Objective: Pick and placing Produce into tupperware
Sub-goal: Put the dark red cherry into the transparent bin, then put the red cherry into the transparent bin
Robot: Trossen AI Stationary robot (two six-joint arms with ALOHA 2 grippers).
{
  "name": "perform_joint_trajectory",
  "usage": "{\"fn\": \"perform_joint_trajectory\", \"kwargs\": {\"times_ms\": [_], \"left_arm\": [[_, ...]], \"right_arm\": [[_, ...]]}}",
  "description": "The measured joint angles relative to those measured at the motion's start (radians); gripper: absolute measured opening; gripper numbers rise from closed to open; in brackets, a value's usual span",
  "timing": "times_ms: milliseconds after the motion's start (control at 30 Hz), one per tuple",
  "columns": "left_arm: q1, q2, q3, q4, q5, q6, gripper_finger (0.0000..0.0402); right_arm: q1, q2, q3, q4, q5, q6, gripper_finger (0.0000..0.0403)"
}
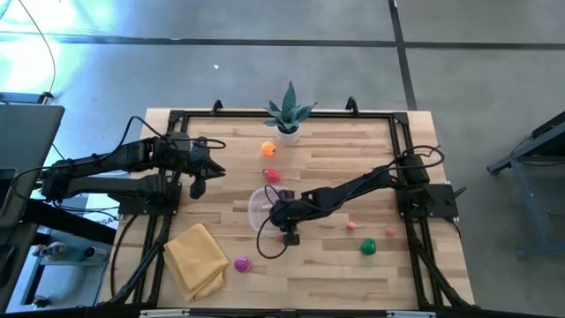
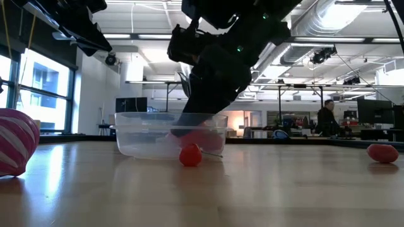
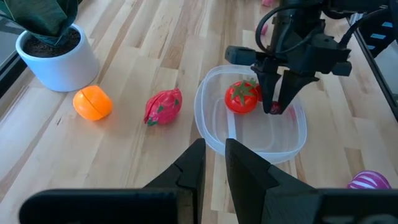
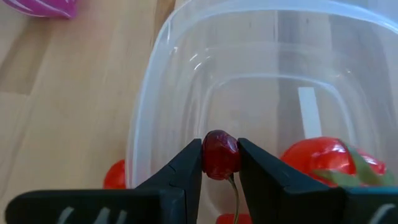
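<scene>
My right gripper is clamped on a dark red cherry, just above the inside of the tupperware, where a red tomato lies already. My left gripper waits apart, with the fingers nearly together, holding nothing.

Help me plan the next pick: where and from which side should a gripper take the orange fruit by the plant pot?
Grip the orange fruit across its round middle, coming straight down. It sits alone on bare wood, apart from the white pot and the pink fruit, so both sides look free.
</scene>
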Motion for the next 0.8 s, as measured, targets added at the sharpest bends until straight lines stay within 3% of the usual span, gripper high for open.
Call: {"fn": "perform_joint_trajectory", "kwargs": {"times_ms": [333,600,800], "left_arm": [[0.0,0.0,0.0,0.0,0.0,0.0,0.0053],[0.0,0.0,0.0,0.0,0.0,0.0,0.0053],[0.0,0.0,0.0,0.0,0.0,0.0,0.0053]], "right_arm": [[0.0,0.0,0.0,0.0,0.017,-0.006,0.0141],[0.0,-0.015,0.005,-0.019,0.022,-0.033,0.0149],[0.009,-0.075,0.063,-0.146,0.122,-0.053,0.0149]]}}
